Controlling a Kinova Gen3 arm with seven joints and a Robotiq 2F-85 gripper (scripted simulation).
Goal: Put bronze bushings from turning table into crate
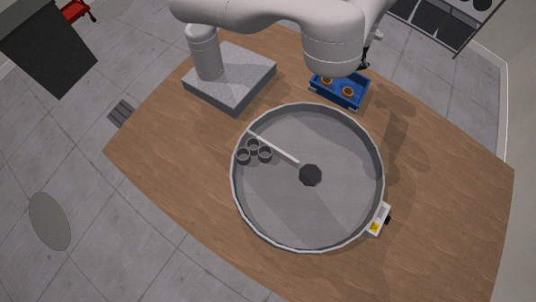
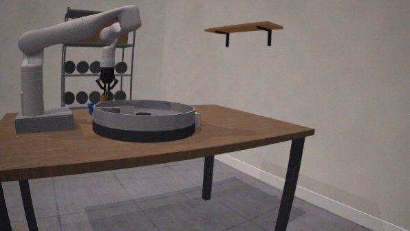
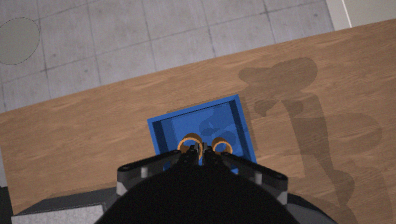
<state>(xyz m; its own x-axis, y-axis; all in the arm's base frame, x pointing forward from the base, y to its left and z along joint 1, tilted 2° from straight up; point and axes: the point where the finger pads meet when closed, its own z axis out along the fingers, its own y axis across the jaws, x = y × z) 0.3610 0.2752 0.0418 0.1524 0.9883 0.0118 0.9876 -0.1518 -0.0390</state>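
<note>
Gripper [image 1: 364, 66] [image 2: 106, 93] [image 3: 200, 148] is closed on a bronze bushing [image 2: 104, 99] [image 3: 191, 136], pinching one side of its ring wall between the fingertips. Fingers point straight down. Held part hangs off to one side of the tips, not centred between them; in the wrist view most of the ring sits left of the fingertips.

Position: over the blue crate [image 1: 333, 98] [image 2: 91, 109] [image 3: 243, 120], near the bushings inside. Can't tell if the held one touches anything below; the turntable wall blocks the exterior view there.

Top view shows two bronze bushings in the crate, one near the middle of the side facing the turntable, the other [image 1: 326, 84] toward the end nearer the arm's base. Wrist view has one crate bushing [image 3: 222, 140] just right of the fingertips. Arm [image 1: 270, 11] [image 2: 62, 32] covers part of the crate from above.

Steel bushings: three on the turntable [image 1: 270, 202] [image 2: 144, 120], upright, bunched near its rim beside the white divider bar [image 1: 279, 149]. First [image 1: 253, 151] sits closest to the bar's outer end, second [image 1: 243, 160] is by the rim, third [image 1: 265, 158] is toward the dark hub [image 1: 310, 175] [image 2: 143, 113].
</note>
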